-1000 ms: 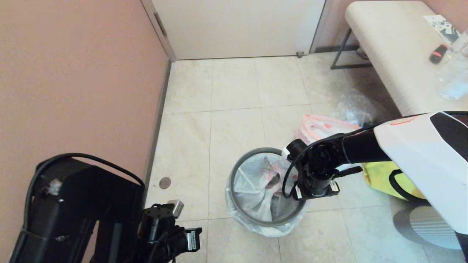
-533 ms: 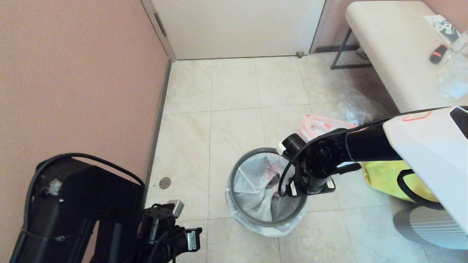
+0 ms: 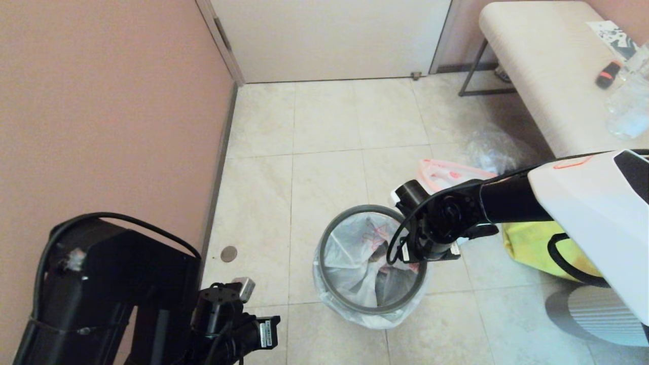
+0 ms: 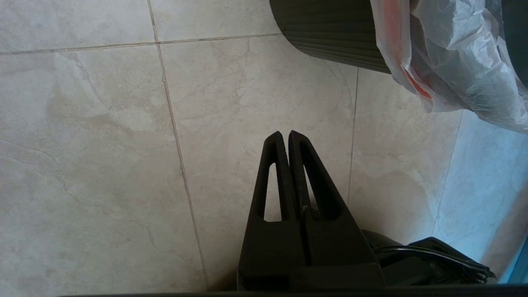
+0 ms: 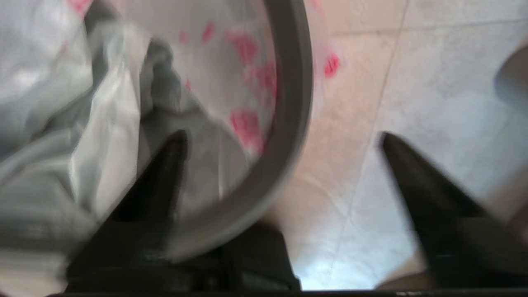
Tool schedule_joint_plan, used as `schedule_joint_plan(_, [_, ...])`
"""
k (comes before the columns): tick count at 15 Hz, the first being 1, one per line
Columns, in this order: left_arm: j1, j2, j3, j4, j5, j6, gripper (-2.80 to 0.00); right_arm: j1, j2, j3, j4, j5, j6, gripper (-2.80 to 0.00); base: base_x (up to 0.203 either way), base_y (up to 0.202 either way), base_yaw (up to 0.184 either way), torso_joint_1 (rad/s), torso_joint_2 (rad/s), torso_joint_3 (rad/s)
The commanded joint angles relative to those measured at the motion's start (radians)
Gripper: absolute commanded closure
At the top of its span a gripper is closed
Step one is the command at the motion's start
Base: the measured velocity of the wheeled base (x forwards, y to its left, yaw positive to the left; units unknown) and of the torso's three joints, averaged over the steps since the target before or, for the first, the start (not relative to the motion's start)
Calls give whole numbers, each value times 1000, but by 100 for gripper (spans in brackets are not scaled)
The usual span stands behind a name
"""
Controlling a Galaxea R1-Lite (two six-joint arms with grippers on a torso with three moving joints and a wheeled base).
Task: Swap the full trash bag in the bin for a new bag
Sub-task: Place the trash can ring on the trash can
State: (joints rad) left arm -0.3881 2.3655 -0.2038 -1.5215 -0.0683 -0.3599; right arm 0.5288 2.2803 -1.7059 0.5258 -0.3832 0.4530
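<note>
The bin (image 3: pixel 372 304) stands at lower centre of the head view, the new bag (image 3: pixel 355 258) lining it and folded out over its wall, the dark-grey hoop (image 3: pixel 350 299) pinning that fold. The right gripper (image 5: pixel 280 142) hangs spread wide astride the hoop's right edge, one finger over the liner, one outside, likely to press or seat the ring. The full trash bag (image 3: pixel 446 175) lies behind the arm, set aside. The left gripper (image 4: pixel 284 140) (parked, lower left) is clenched empty.
</note>
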Motion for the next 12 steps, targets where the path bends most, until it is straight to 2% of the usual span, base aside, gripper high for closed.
schedule_joint_plan(1, [0, 1, 0, -8, 0, -2, 0, -16, 54, -18, -19, -2, 0, 0, 0, 0, 0, 0, 0, 0])
schedule_joint_plan(12, [0, 2, 0, -8, 1, -2, 0, -11, 43, -41, -10, -4, 1, 0, 0, 0, 0, 0, 0, 0])
